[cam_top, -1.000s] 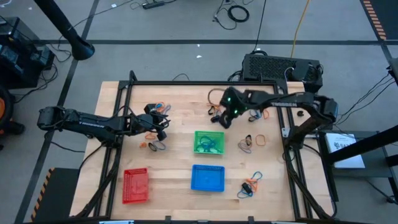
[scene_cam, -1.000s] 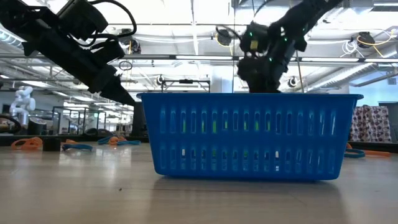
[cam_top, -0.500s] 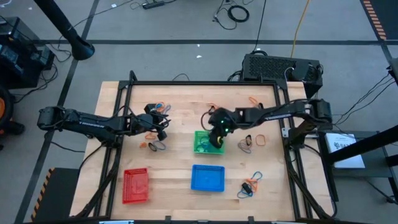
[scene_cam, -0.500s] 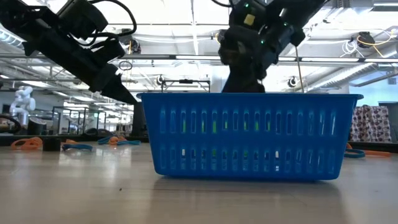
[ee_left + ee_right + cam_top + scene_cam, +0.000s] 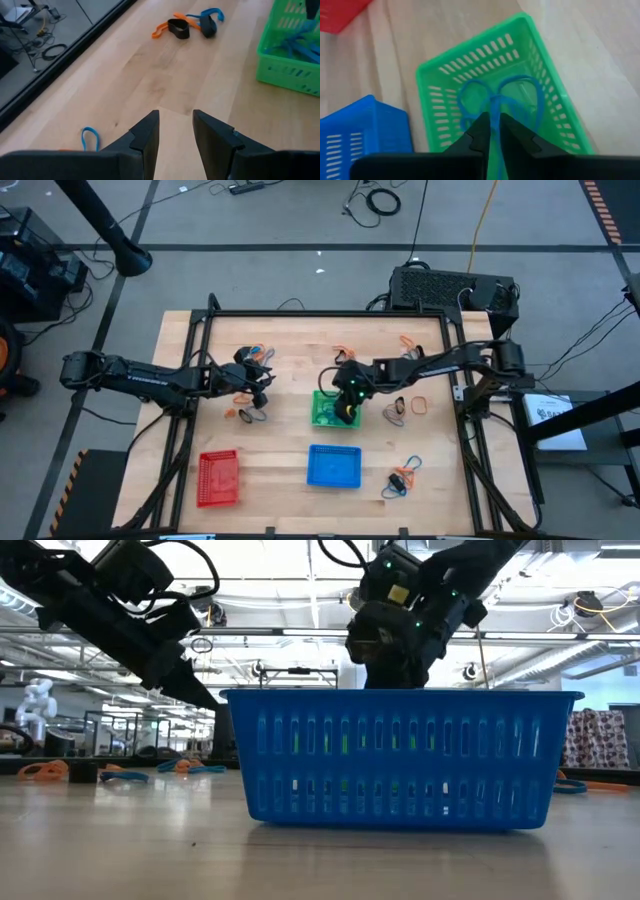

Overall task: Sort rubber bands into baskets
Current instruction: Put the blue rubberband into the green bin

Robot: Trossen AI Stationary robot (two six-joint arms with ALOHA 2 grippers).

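My right gripper (image 5: 494,120) stands over the green basket (image 5: 322,396) and is shut on a blue rubber band (image 5: 495,107). Blue loops (image 5: 470,97) spread across that basket's floor. The blue basket (image 5: 333,466) and the red basket (image 5: 218,477) sit nearer the table's near edge. My left gripper (image 5: 175,131) is open, hovering over bare wood at the table's left (image 5: 262,385). Loose bands lie flat on the table: a mixed cluster (image 5: 187,26), one blue loop (image 5: 90,137), and others on the right (image 5: 397,410). My right gripper pinches a blue strand of the band (image 5: 495,114) between its two fingers, coming from above and pointing down into the green basket. The strand runs from the fingertips toward the loops on the basket floor; whether those loops are the same band, I cannot tell.
More bands lie at the far side (image 5: 342,352) (image 5: 408,341), at the left (image 5: 255,355) (image 5: 250,414) and near the right near corner (image 5: 403,475). A black frame (image 5: 300,314) borders the table. In the low view the blue basket (image 5: 400,755) hides the right fingertips.
My right gripper has moved from the table's far right part toward the left and near side, ending over the green basket and lower than before. My left arm has kept still.
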